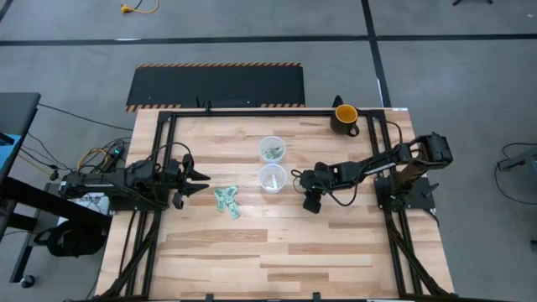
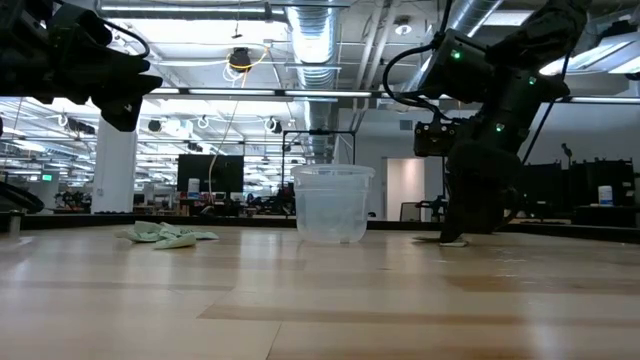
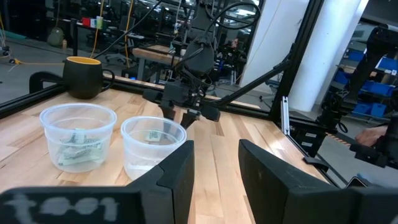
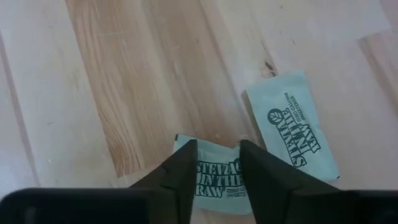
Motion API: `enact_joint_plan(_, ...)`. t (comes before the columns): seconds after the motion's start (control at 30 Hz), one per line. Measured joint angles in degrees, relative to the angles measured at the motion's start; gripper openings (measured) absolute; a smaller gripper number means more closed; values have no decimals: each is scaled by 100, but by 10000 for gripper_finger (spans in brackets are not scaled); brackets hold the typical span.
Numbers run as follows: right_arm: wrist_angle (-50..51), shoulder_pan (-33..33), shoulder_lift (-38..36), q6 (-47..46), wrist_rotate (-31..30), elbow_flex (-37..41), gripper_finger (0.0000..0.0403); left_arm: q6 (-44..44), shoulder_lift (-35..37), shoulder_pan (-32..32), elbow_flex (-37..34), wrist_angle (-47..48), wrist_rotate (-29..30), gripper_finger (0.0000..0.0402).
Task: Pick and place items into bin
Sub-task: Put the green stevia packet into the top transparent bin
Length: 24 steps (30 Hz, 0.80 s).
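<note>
Two green-and-white packets lie flat on the wooden table under my right gripper (image 4: 217, 165): one (image 4: 219, 182) between its open, down-slanting fingers, the other (image 4: 292, 124) just beside it. My right gripper (image 1: 299, 179) stands right of two clear cup-like bins. The far bin (image 1: 272, 149) holds several packets; the near bin (image 1: 273, 178) holds one (image 3: 151, 134). A small heap of packets (image 1: 227, 202) lies left of the bins. My left gripper (image 1: 201, 178) waits level at the table's left, open (image 3: 216, 168), nothing between its fingers. My right gripper comes at the packet from above, slanting down, one finger (image 4: 181, 168) over each side of the packet's upper edge (image 4: 217, 155). The packet lies flat on the table. Whether the fingertips touch it, I cannot tell.
A dark mug with a yellow inside (image 1: 346, 117) stands at the far right corner. Black frame rails (image 1: 252, 110) run along the table's far and side edges. Bare wood (image 1: 277, 252) fills the table's near half.
</note>
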<state>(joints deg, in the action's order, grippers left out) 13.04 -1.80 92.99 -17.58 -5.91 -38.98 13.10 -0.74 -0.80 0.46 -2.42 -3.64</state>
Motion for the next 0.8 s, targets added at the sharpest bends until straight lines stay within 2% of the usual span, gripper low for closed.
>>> enact_joint_plan(0.27, -6, 2, 1, 0, 174, -10, 48, 0, 1, 0, 0, 0, -1, 114)
enact_joint_plan(0.47, 150, 7, 24, 26, 607, -264, 10, 0, -1, 2, 0, -1, -1, 114)
enact_joint_plan(0.63, 547, 2, 46, 399, 922, -559, 9, 0, 1, 2, -2, -2, 0, 114)
enact_joint_plan(0.8, 675, 6, 42, 683, 905, -871, 16, 0, -1, 1, 0, 0, 0, 114)
